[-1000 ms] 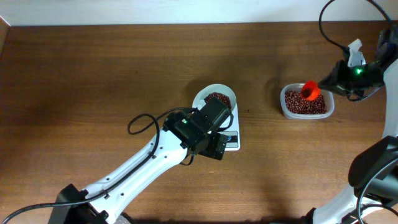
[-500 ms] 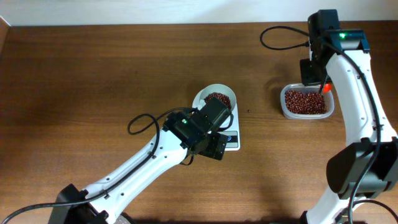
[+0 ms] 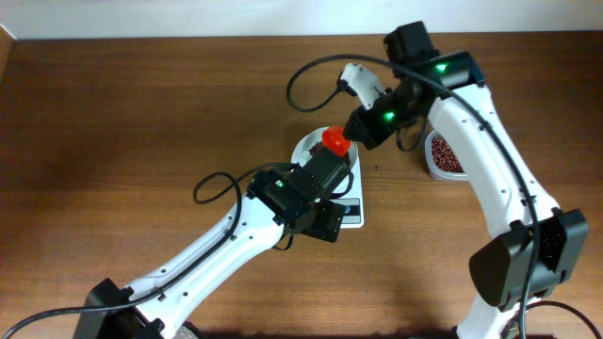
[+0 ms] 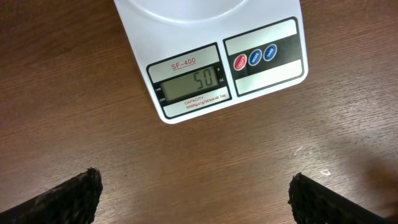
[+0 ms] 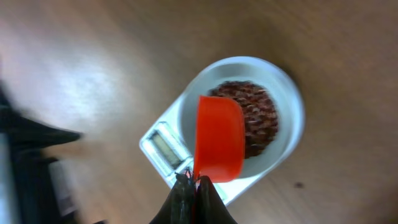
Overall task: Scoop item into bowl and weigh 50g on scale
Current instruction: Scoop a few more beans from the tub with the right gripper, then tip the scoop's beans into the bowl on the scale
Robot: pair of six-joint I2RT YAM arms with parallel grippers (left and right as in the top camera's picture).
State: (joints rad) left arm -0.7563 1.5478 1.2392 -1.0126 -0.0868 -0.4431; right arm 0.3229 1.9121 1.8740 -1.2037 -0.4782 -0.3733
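The white scale reads 50 on its display; it also shows in the overhead view. The white bowl stands on it with red-brown beans inside; in the overhead view its rim and some of the beans show. My right gripper is shut on a red scoop, held over the bowl; the scoop and the gripper also show overhead. My left gripper is open and empty over bare table in front of the scale.
A clear plastic tub of beans stands right of the scale, mostly hidden by the right arm. The left arm crosses the table from the lower left and covers part of the scale.
My right arm has swung left from the tub, carrying the red scoop to above the bowl. The left arm has not moved.
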